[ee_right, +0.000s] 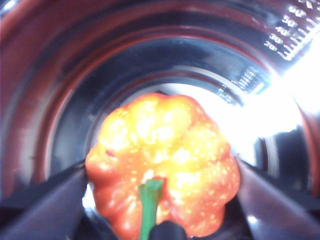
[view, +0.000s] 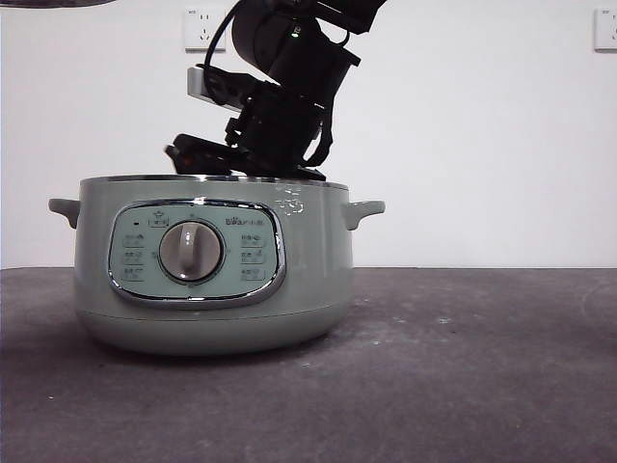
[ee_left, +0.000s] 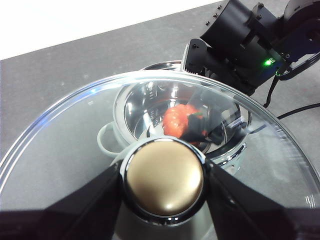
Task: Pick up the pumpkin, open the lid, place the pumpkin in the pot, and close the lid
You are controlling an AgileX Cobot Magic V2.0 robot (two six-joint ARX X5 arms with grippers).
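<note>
The pale green pot (view: 212,289) stands on the dark table with its top uncovered. My right gripper (view: 265,145) reaches down into it from above, its tips hidden below the rim. In the right wrist view the orange pumpkin (ee_right: 165,170) with its green stem sits between the two jaws of my right gripper (ee_right: 161,172), low inside the shiny inner bowl. My left gripper (ee_left: 164,181) is shut on the round knob of the glass lid (ee_left: 65,130) and holds it up above the pot. Through the glass I see the pumpkin (ee_left: 175,120) inside the pot (ee_left: 131,107).
The grey tabletop (view: 482,367) stretches to the right of the pot. Behind it is a white wall with a socket (view: 204,29) at upper left and another (view: 605,29) at upper right. A black cable (ee_left: 295,111) trails from the right arm.
</note>
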